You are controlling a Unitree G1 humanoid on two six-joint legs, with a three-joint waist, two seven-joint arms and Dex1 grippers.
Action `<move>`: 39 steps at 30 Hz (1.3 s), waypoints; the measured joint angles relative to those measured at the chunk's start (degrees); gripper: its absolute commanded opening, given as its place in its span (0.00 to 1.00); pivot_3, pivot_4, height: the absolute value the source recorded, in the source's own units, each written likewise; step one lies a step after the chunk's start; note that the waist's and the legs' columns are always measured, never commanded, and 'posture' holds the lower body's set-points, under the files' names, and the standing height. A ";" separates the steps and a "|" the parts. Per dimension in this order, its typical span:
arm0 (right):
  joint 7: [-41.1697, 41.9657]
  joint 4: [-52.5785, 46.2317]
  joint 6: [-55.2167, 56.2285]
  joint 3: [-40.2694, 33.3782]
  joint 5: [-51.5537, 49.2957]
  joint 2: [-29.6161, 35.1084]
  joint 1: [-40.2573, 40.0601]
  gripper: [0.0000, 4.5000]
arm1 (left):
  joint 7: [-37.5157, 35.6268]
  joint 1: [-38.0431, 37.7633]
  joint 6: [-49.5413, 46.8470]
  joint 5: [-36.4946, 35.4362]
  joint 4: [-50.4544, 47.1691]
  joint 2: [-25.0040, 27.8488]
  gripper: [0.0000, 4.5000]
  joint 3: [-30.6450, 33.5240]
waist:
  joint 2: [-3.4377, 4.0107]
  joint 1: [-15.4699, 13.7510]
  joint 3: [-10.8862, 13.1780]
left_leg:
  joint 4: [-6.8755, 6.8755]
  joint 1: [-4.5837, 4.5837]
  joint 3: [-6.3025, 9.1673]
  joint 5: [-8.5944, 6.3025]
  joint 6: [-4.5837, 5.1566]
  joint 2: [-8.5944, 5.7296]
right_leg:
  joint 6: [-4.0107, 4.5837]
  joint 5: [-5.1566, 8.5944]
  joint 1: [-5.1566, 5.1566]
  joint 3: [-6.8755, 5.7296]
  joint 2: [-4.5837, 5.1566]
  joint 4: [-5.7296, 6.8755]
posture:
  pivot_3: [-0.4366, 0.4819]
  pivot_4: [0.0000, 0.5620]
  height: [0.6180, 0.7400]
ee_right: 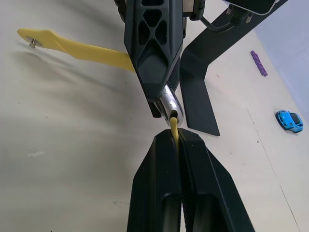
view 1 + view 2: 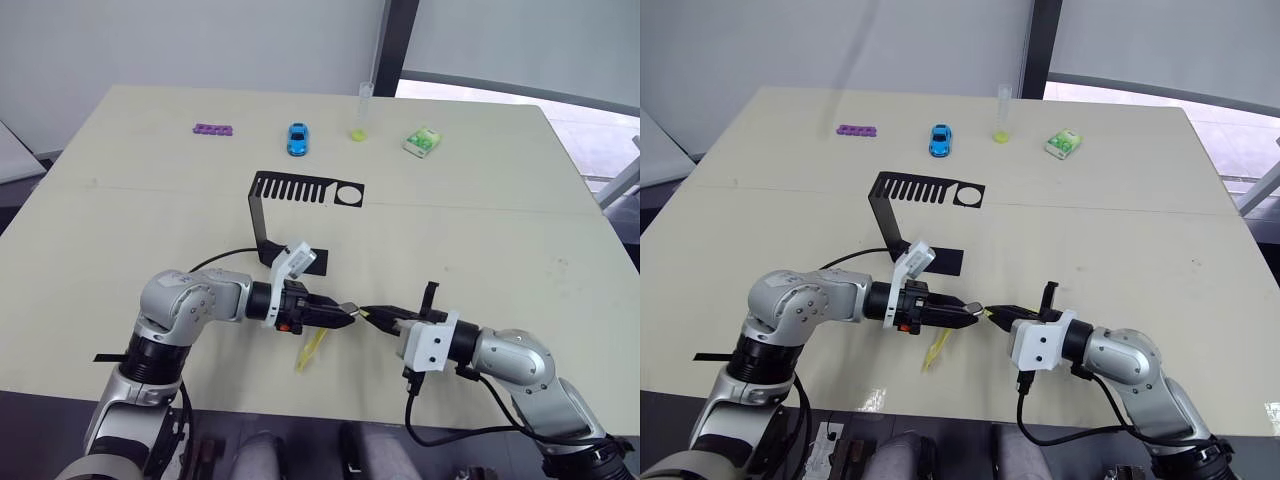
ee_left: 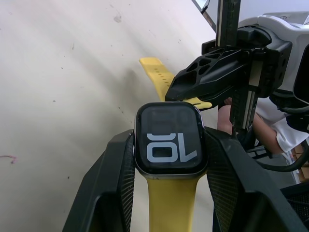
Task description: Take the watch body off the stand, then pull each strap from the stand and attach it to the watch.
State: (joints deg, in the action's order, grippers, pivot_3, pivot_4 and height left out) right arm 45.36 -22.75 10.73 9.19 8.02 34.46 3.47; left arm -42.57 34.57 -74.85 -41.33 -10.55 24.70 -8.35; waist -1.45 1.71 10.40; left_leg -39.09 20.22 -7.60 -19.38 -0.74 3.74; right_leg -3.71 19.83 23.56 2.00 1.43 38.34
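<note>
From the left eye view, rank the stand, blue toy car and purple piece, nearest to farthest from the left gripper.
1. The stand, just beyond the left gripper, which holds the watch body.
2. The blue toy car, farther back, near the table's far edge.
3. The purple piece, in the same far row but off to the left, slightly farther.

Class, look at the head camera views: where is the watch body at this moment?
The watch body is off the stand, clamped in the left end effector near the table's front edge, facing the right end effector, which pinches a yellow strap against it.
</note>
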 measured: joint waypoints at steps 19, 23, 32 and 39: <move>0.00 0.00 -2.39 0.87 1.73 -0.75 0.82 0.00 | 0.72 -0.01 -0.14 0.79 0.01 -0.76 0.36 0.00 | 0.00 0.00 0.00 | 0.00 0.00 0.00 0.00 0.00 0.00 | 0.00 0.00 0.00 0.00 0.00 0.00 | 0.48 0.27 1.00; 0.00 0.00 -2.91 0.99 1.77 -0.91 0.99 0.00 | 0.72 -0.01 -0.14 0.79 0.01 -0.79 0.36 0.00 | 0.00 0.00 0.00 | 0.00 0.00 0.00 0.00 0.00 0.00 | 0.00 0.00 0.00 0.00 0.00 0.00 | 0.48 0.27 1.00; 0.00 0.00 -3.34 1.19 1.80 -0.92 1.21 0.00 | 0.72 -0.01 -0.14 0.79 0.01 -0.79 0.36 0.02 | 0.00 0.00 0.00 | 0.00 0.00 0.00 0.00 0.00 0.00 | 0.00 0.00 0.00 0.00 0.00 0.00 | 0.48 0.27 1.00; 0.00 0.00 -3.41 1.24 1.88 -0.92 1.27 0.00 | 0.73 -0.01 -0.16 0.79 0.01 -0.85 0.36 0.02 | 0.00 0.00 0.00 | 0.00 0.00 0.00 0.00 0.00 0.00 | 0.00 0.00 0.00 0.00 0.00 0.00 | 0.48 0.27 1.00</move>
State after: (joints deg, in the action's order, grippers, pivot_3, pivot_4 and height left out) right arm 45.36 -22.75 7.32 10.42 9.90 33.54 4.74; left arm -41.85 34.57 -75.01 -40.54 -10.54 23.85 -8.33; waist -1.45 1.71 10.40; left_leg -39.09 20.22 -7.60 -19.38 -0.74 3.74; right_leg -3.71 19.83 23.56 2.00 1.43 38.34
